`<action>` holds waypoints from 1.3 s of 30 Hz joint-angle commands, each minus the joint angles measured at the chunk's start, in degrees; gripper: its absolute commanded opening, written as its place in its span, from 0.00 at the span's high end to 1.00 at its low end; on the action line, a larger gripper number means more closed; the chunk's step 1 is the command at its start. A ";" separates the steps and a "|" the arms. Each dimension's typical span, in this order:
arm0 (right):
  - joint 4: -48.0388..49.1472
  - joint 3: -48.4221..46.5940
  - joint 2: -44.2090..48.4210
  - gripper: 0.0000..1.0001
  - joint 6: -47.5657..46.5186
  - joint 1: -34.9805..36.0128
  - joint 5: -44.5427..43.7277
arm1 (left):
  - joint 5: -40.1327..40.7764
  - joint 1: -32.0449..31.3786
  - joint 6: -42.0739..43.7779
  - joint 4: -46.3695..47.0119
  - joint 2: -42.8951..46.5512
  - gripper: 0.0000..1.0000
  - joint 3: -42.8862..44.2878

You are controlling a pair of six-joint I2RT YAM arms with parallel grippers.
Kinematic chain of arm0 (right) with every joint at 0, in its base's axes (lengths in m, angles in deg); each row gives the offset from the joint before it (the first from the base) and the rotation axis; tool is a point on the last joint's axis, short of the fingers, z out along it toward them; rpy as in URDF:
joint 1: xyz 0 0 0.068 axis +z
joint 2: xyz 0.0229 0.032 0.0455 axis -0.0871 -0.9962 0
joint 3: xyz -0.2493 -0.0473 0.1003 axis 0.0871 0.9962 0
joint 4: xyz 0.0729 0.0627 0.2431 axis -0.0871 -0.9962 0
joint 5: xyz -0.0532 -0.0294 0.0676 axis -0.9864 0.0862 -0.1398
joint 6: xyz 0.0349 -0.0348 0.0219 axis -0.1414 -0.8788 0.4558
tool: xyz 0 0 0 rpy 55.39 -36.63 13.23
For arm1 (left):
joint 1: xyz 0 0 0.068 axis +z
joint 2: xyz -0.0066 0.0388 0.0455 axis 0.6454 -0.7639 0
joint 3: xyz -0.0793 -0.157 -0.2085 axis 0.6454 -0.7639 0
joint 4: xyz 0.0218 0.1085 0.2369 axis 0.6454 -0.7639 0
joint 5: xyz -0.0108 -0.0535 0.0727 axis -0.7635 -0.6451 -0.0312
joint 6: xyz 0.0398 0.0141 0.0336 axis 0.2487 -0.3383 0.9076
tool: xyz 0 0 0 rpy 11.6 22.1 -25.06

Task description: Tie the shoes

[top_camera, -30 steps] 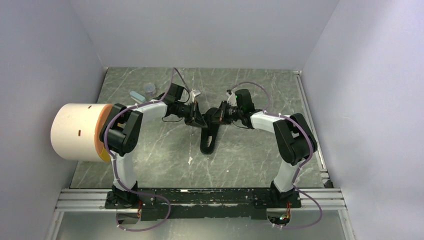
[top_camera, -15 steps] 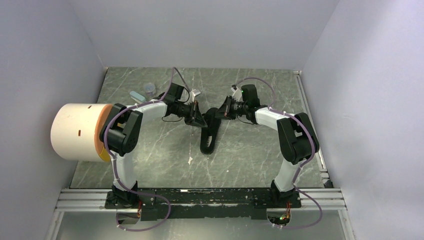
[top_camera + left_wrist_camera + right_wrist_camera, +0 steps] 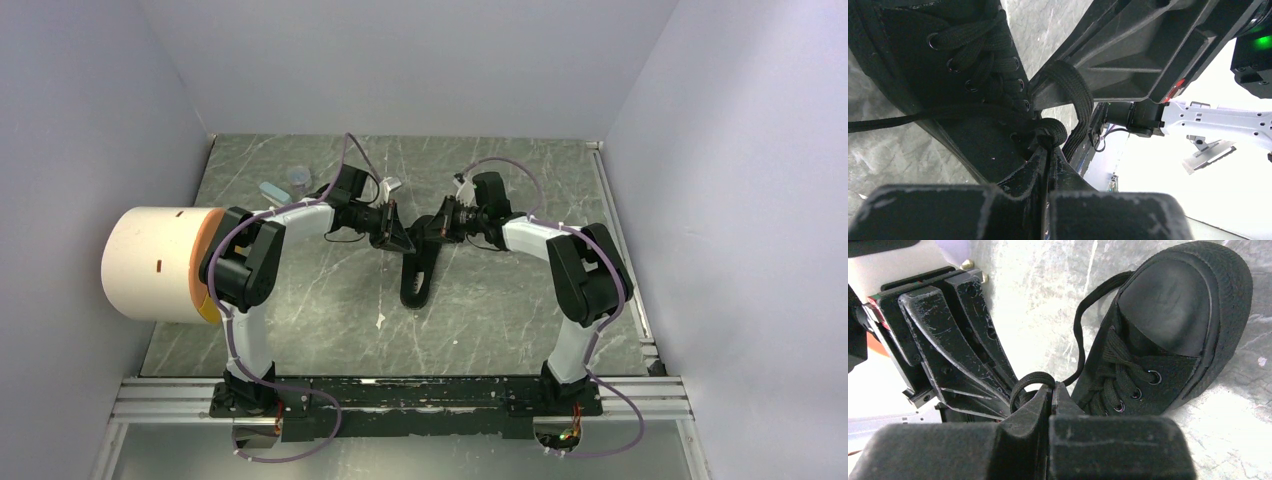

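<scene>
The black shoe [image 3: 415, 285] lies mid-table, heel toward the arm bases. Both grippers meet over its laced end. My left gripper [image 3: 393, 235] is shut on a black lace loop [image 3: 1054, 131] right at its tips [image 3: 1049, 147], beside the eyelets of the shoe [image 3: 923, 65]. My right gripper [image 3: 432, 232] faces it, shut on another lace loop [image 3: 1024, 380] that arches over its tips [image 3: 1052, 389]. In the right wrist view the shoe [image 3: 1173, 325] shows its rounded toe cap, and a loose lace [image 3: 1080, 330] curves beside it. The two grippers are almost touching.
A large white cylinder [image 3: 150, 262] with an orange end stands by the left arm's elbow. A small clear cup [image 3: 298, 178] and a pale blue object [image 3: 272, 190] sit at the back left. A white scrap [image 3: 380, 321] lies near the shoe's heel. Grey walls enclose three sides.
The right wrist drew a little right and back, then returned toward the shoe. The left arm and the shoe have stayed in place. Both grippers have stayed shut.
</scene>
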 commanded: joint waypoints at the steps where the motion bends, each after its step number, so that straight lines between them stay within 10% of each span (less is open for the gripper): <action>1: 0.83 0.26 -0.69 1.00 -0.89 0.08 -0.91 | -2.01 0.32 -0.80 1.13 0.46 0.95 1.99; 14: 0.09 3.64 0.85 1.00 -0.54 0.27 5.56 | -1.99 0.66 -0.51 0.58 0.04 0.95 2.41; 39: 3.17 2.84 3.97 1.00 -0.13 0.51 -9.22 | -2.48 0.76 -0.64 0.62 0.63 0.95 1.94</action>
